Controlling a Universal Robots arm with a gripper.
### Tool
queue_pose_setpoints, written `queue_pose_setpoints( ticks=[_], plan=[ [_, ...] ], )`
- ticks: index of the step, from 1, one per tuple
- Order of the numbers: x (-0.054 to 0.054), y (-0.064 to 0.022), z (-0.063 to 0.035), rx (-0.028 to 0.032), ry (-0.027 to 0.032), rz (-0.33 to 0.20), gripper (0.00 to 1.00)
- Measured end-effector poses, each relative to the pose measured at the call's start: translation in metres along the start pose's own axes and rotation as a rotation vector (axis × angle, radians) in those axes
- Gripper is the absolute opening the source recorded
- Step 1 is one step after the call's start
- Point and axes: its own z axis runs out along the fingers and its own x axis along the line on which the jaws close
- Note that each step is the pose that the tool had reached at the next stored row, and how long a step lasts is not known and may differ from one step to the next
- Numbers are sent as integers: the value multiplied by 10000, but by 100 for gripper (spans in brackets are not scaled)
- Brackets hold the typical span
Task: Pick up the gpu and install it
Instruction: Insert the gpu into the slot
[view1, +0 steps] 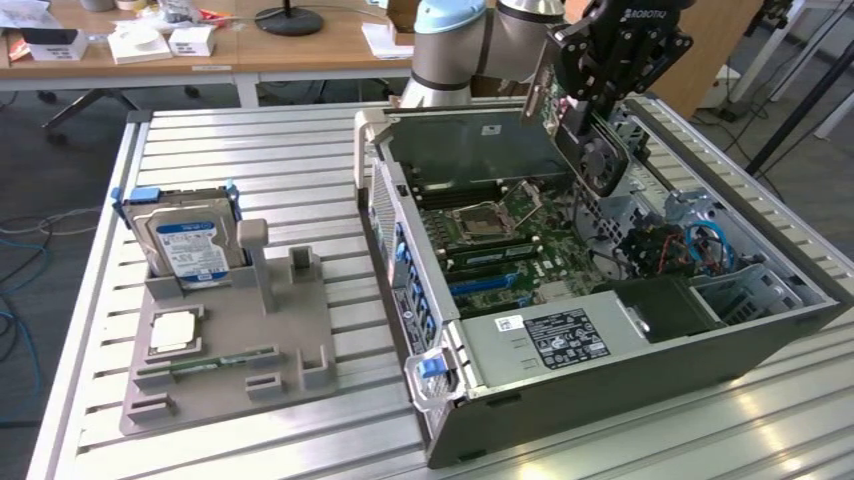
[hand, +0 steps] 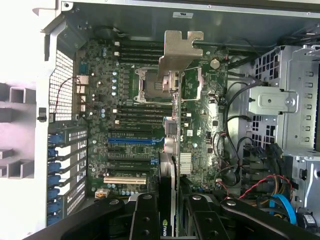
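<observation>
The gpu (view1: 594, 160) hangs on edge over the open computer case (view1: 641, 390), its dark face and round fan turned toward the exterior camera. My black gripper (view1: 591, 112) is shut on its upper edge. In the wrist view the gpu (hand: 171, 165) runs edge-on away from the camera, between the two black fingers (hand: 145, 222). Its metal end bracket (hand: 180, 50) is at the far end, over the motherboard (hand: 130, 125) near the processor socket. The card is above the board and is not seated in a slot.
On the exterior view's left, a grey fixture (view1: 267, 340) holds a silver hard drive (view1: 187, 245), a processor chip (view1: 174, 330) and a green memory stick (view1: 200, 365). Inside the case are a power supply (view1: 561, 335), drive cages (hand: 285, 105) and loose cables (view1: 687, 245). Blue and black expansion slots (hand: 132, 141) lie beside the card.
</observation>
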Motion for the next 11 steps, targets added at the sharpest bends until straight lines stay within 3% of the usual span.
queue_pose_setpoints(
  ticks=[4,11],
  plan=[
    [0,0,0,0,2,-29,26],
    [0,5,3,-14,31,-656,26]
  ],
)
